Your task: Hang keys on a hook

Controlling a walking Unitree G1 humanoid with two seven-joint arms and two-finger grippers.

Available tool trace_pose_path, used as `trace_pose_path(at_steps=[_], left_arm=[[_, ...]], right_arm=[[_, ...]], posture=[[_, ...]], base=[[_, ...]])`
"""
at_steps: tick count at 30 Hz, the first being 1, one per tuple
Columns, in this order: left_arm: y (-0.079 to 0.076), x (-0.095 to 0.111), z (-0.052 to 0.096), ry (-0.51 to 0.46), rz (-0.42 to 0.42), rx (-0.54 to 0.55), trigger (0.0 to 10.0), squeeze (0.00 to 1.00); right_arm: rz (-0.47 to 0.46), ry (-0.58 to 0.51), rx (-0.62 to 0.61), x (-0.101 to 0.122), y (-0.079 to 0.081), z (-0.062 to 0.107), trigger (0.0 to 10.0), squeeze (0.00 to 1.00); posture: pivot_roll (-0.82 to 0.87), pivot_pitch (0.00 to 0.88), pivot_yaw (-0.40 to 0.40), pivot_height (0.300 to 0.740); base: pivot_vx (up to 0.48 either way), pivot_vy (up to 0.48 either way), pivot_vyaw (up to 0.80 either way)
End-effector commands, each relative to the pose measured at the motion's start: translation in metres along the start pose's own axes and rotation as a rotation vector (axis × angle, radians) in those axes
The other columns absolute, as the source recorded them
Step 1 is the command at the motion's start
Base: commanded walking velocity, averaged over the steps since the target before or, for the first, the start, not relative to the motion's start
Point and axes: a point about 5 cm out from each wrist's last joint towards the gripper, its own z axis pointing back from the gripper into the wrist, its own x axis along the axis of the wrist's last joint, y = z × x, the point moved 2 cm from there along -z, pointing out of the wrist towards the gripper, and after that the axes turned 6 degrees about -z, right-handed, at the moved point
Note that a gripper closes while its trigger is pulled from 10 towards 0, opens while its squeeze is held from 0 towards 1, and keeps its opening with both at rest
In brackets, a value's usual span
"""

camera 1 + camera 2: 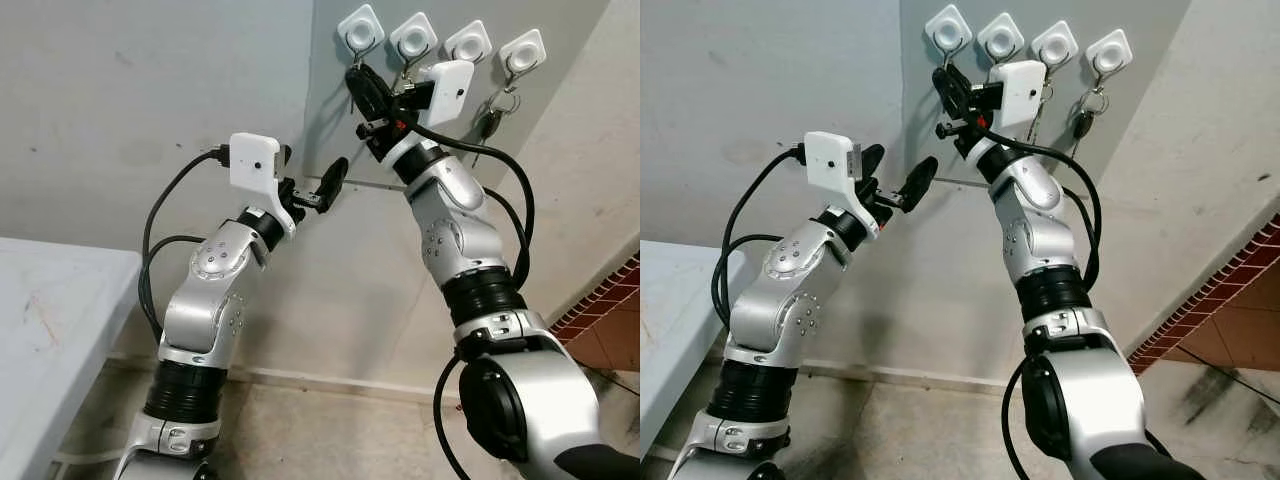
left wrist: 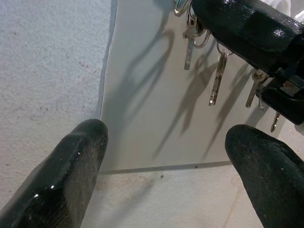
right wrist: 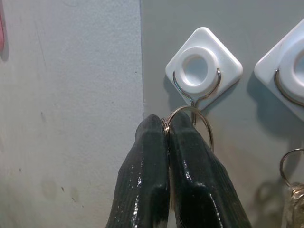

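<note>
Several white diamond-shaped hooks sit in a row on a grey wall panel (image 1: 330, 110). My right gripper (image 3: 167, 121) is raised to the leftmost hook (image 3: 203, 69) and is shut on a metal key ring (image 3: 207, 124). The ring's top lies right under that hook's wire loop; I cannot tell whether it hangs on it. The keys (image 2: 188, 47) dangle beneath the right gripper (image 1: 356, 80). My left gripper (image 1: 315, 170) is open and holds nothing, lower and to the left of the hooks, pointing at the panel.
Other keys (image 1: 490, 120) hang from the hooks further right, below the rightmost hook (image 1: 523, 50). A pale table (image 1: 50, 320) stands at the left. The wall turns a corner at the right, with red brick-pattern tiles (image 1: 610, 320) low down.
</note>
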Motion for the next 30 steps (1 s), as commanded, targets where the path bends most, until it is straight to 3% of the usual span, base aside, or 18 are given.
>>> trace_pose_path(at_steps=[1, 13, 22, 30], left_arm=[[-0.003, 0.006, 0.000, -0.015, -0.004, -0.012, 10.0, 0.00], [-0.002, 0.006, 0.001, -0.011, 0.015, -0.001, 10.0, 0.00], [-0.002, 0.006, 0.001, -0.010, 0.030, 0.004, 10.0, 0.00], [-0.001, 0.006, 0.001, -0.009, 0.040, 0.008, 10.0, 0.00]], right_arm=[[0.025, -0.017, 0.017, 0.009, -0.001, -0.004, 10.0, 0.00], [0.132, 0.016, 0.063, 0.017, -0.002, -0.012, 10.0, 0.00], [0.263, 0.044, 0.108, 0.023, -0.001, -0.015, 10.0, 0.00], [0.287, 0.043, 0.105, 0.024, -0.003, -0.014, 10.0, 0.00]], posture=[[0.07, 0.078, -0.078, 0.740], [0.07, 0.085, -0.084, 0.740], [0.06, 0.085, -0.084, 0.740], [0.06, 0.087, -0.083, 0.740]], base=[[0.000, 0.000, 0.00], [0.000, 0.000, 0.00], [0.000, 0.000, 0.00], [0.000, 0.000, 0.00]])
